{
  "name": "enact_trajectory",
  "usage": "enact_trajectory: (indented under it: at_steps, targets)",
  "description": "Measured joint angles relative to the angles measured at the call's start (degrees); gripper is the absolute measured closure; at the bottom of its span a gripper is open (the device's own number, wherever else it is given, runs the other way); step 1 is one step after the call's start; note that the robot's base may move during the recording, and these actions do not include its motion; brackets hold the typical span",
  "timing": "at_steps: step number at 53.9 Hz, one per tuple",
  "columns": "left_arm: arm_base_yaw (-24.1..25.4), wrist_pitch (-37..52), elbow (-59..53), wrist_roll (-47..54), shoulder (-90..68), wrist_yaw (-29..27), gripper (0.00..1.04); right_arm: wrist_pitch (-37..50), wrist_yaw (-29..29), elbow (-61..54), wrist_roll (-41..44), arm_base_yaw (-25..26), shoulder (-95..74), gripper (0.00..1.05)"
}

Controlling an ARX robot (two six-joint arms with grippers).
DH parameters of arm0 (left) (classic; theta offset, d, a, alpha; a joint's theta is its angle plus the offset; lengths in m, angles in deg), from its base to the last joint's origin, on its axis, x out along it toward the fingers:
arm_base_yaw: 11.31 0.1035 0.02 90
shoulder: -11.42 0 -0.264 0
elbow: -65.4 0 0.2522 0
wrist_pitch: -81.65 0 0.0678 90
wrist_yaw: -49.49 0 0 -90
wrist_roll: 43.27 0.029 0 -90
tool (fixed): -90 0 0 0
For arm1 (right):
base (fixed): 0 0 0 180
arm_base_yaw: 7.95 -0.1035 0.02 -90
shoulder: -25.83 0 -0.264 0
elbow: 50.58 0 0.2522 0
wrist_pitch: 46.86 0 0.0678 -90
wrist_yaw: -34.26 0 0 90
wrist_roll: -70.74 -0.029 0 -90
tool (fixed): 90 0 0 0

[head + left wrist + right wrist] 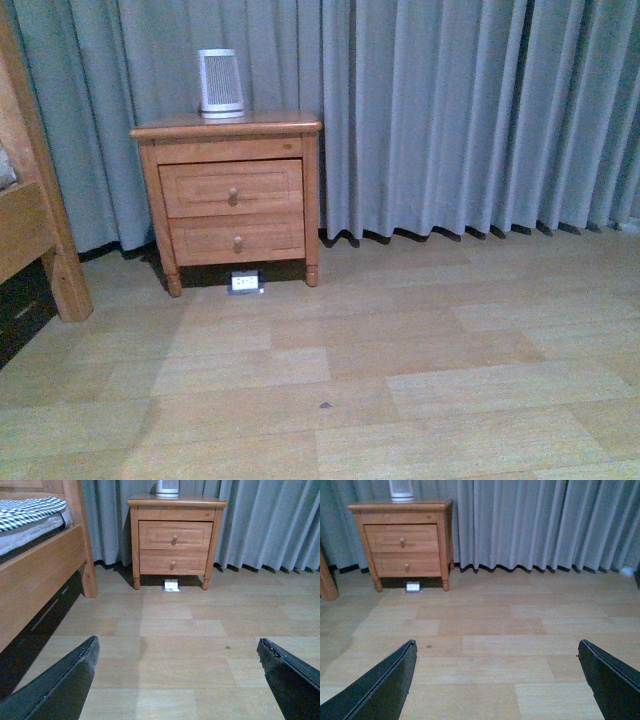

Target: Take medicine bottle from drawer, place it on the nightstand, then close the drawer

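Drawer (pixel 231 188) (the upper, taller one) shut flush in the nightstand (pixel 270 120); medicine bottle not visible, presumably inside. Left hand (pixel 177 640) and right hand (pixel 496 641) both spread wide, holding nothing, well short of the knob (pixel 233 196): approach comes first, I judge.
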Motion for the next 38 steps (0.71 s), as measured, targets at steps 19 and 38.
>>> enact_trajectory:
  at_steps: [19,38]
  targets:
    - [0.00,0.00,0.00,0.00,0.00,0.00,0.07,0.00,0.00,-0.02,0.02,0.00,0.00,0.07]
    - [0.00,0.02,0.00,0.00,0.00,0.02,0.07,-0.02,0.00,-0.02,0.00,0.00,0.00,0.07]
